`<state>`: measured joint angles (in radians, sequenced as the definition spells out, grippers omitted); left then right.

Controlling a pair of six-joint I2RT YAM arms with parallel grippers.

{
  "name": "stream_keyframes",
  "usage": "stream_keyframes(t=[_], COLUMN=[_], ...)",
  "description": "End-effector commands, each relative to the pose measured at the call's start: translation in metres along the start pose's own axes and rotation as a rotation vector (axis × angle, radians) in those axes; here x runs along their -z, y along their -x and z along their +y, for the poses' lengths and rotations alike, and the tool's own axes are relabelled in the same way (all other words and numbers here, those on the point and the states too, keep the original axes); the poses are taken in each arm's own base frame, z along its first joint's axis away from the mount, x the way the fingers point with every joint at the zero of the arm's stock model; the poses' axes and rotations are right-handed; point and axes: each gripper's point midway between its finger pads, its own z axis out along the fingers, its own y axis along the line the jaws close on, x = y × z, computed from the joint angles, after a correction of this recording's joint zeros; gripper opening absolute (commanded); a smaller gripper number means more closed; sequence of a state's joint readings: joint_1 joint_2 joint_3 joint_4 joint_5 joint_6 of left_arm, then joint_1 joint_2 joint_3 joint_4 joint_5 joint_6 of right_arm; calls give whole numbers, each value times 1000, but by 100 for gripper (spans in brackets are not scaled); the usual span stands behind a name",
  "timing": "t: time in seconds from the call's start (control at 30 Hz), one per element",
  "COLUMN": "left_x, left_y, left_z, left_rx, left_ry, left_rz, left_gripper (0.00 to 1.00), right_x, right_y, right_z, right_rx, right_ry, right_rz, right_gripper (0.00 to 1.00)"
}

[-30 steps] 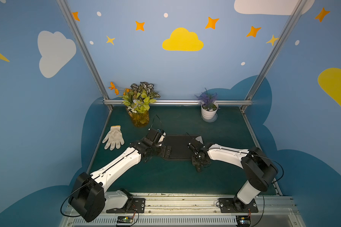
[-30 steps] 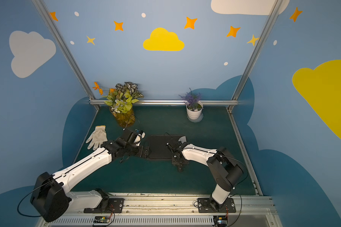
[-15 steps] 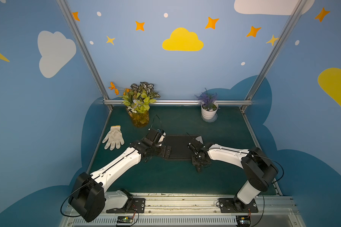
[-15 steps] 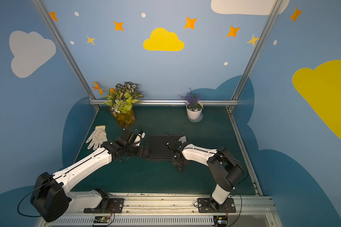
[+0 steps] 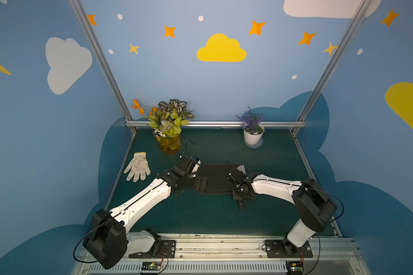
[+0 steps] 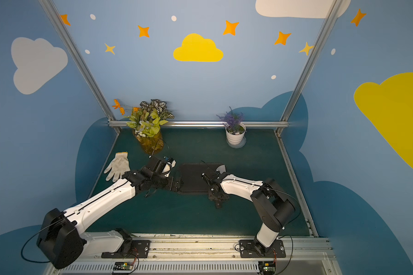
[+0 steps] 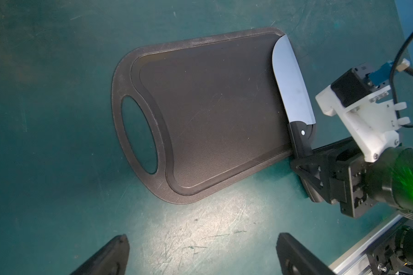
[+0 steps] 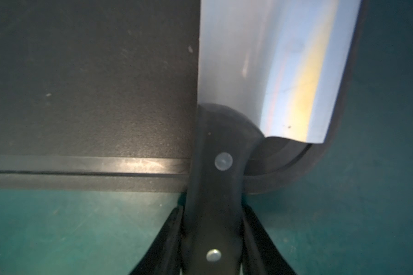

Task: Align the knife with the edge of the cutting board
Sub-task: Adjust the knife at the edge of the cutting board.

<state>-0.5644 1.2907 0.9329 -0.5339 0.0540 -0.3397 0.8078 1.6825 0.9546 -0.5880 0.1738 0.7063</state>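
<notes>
the knife (image 7: 291, 81) lies flat on the cutting board (image 7: 212, 107). its blade sits along the short end opposite the oval handle hole, and the blade's outer edge runs just inside the board's rim, close to parallel with it. the black handle sticks out past the board's long side, over the green tabletop (image 7: 57, 214).

the right hand (image 8: 212, 212) is closed on that handle just off the board, one finger on each narrow edge. that is likely why the handle overhangs: out there the fingers can get around it without scraping the board. gripping the handle rather than the blade also lets a small turn of the wrist swing the whole blade against the rim.

the left hand (image 7: 202, 240) hangs over the tabletop off the board, toward its hole end, fingers wide apart and holding nothing. it seems to be standing by, perhaps to steady the board.

the alignment looks nearly finished. i judge that only a slight straightening and a release are still to do.
</notes>
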Motion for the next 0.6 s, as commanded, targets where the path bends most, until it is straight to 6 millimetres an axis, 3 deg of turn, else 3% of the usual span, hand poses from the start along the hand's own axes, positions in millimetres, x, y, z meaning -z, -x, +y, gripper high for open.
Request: stream_keyframes(t=[0.0, 0.57], left_x=[-3, 0], left_y=[-7, -5], left_z=[2, 1], left_rx=[-11, -14], left_ry=[8, 4], left_rz=[23, 12], left_gripper=[100, 100], right_x=[1, 2], right_y=[-8, -9], right_z=[-11, -10], right_rx=[-7, -5], right_ry=[-27, -28], right_rz=[14, 17], right_gripper=[33, 33])
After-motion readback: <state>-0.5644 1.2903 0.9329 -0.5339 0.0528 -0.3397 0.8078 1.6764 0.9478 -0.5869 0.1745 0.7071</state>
